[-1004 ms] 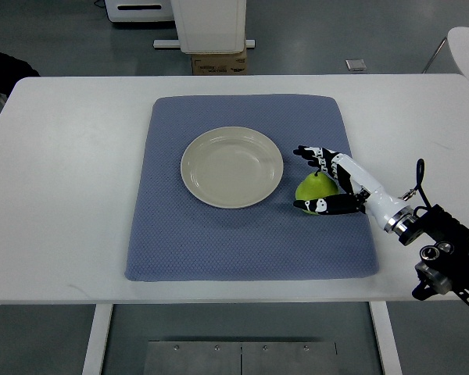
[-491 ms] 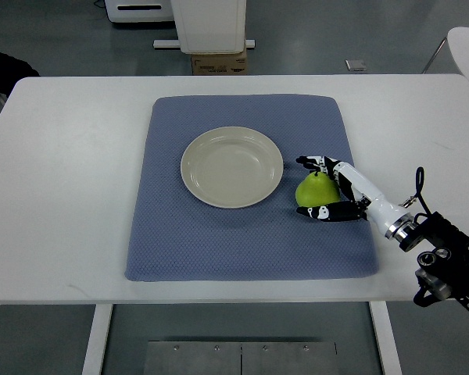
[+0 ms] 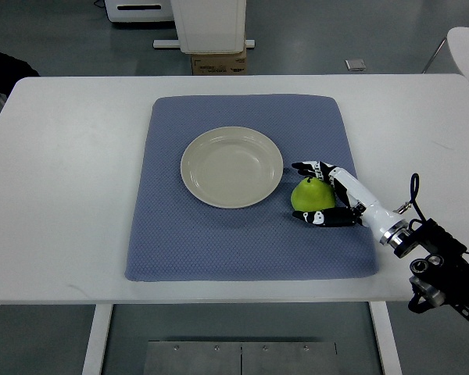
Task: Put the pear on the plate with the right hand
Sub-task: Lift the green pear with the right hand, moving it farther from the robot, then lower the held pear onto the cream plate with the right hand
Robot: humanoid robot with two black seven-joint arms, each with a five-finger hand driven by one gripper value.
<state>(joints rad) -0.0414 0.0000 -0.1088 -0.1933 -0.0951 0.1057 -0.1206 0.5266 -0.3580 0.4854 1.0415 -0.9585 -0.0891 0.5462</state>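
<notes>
While the right hand [image 3: 322, 192] wraps its fingers around the pear [image 3: 313, 195], the fruit sits on the blue mat [image 3: 219, 234], just beside the plate [image 3: 230, 166].
The pear sits deep in the hand, with the fingers behind it and the thumb in front, but the hold still looks loose. The pear is round and smooth, so it could slip out and roll off across the white table [image 3: 70, 172]. If the hand carries it too low, the pear could bump the rim and push the plate away.
</notes>
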